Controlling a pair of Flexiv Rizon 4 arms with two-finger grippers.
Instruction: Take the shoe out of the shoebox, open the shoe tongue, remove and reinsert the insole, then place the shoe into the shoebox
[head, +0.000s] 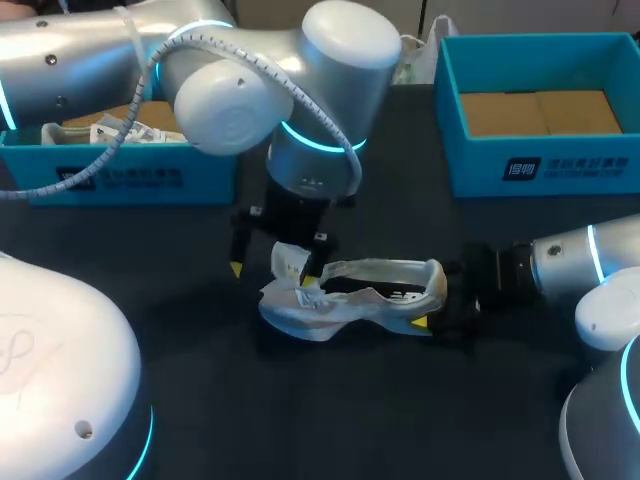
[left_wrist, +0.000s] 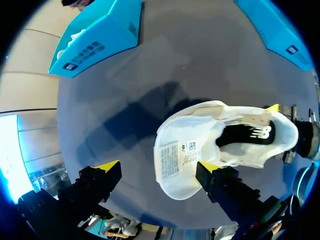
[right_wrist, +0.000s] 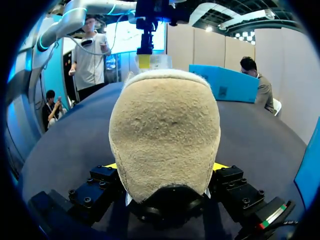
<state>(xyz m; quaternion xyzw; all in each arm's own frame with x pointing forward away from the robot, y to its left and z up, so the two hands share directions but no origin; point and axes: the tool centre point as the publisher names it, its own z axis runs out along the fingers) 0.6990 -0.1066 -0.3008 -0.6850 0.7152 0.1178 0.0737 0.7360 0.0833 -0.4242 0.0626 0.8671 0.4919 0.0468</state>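
Table (head: 330, 420): dark matte top, 3 items on it. White shoe (head: 350, 295) mid-table, heel end at right gripper (right_wrist: 166, 167), tongue end under left gripper (head: 275, 268). Blue box (head: 120, 175) behind left gripper, on its outer side, w/ other white shoe inside. 2nd blue box (head: 540, 150) beyond right gripper, brown card floor, well apart from shoe.

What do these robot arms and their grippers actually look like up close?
The left arm and right arm are smooth silver tubes with rounded white caps and glowing cyan rings at the joints. A white ribbed cable runs along the left one. The left gripper and right gripper are black and blocky, with bright yellow fingertips.
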